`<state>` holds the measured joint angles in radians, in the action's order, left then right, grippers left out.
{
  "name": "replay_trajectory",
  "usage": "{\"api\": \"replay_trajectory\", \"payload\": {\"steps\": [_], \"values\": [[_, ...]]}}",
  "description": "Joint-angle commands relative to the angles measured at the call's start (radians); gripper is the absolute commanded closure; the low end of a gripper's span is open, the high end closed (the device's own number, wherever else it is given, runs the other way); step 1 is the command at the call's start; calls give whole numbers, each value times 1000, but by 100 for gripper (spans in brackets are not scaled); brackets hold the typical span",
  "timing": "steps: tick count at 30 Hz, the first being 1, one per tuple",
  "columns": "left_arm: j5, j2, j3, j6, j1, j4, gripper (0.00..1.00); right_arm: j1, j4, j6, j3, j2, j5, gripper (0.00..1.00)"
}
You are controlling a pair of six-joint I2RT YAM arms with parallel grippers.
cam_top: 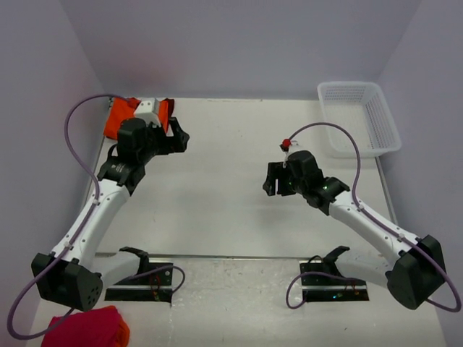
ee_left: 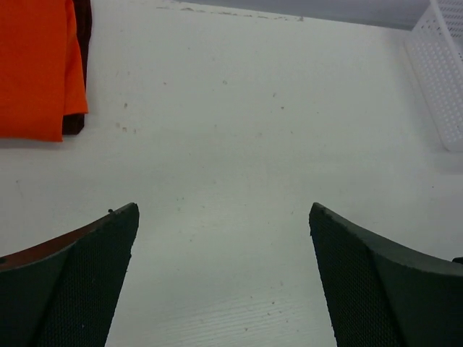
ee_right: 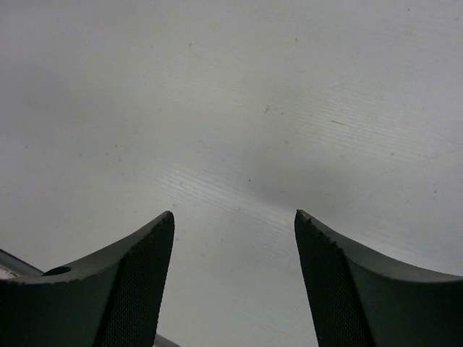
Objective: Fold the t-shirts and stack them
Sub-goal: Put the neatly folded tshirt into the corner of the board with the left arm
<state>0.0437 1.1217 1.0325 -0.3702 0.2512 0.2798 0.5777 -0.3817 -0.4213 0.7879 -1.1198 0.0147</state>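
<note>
My left gripper [ee_left: 223, 210] stood wide open with nothing between its fingers, hanging over bare bench [cam_top: 224, 152] just to the right of the shirts. The orange t-shirt [ee_left: 32, 65] lay folded at the far left corner of the bench. It rested on top of the maroon t-shirt [ee_left: 73, 124], which showed only as a dark strip along the orange one's right edge and lower corner. From above, my left arm covered part of that pile.

My right gripper [ee_right: 235, 213] was also open and empty, its fingers apart over plain bench near the middle, well apart from the shirts. A white mesh basket [cam_top: 362, 119] sat at the far right corner. A pink-red cloth bundle [cam_top: 87, 329] lay by my left arm's base at the near edge.
</note>
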Motion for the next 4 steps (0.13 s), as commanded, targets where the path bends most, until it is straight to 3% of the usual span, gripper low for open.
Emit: {"api": "replay_trajectory", "payload": {"steps": [1, 4], "values": [[30, -45, -5, 47, 3, 44, 0, 8, 75, 38, 82, -12, 32, 31], [12, -88, -18, 42, 3, 62, 0, 10, 73, 53, 142, -55, -7, 28]]}}
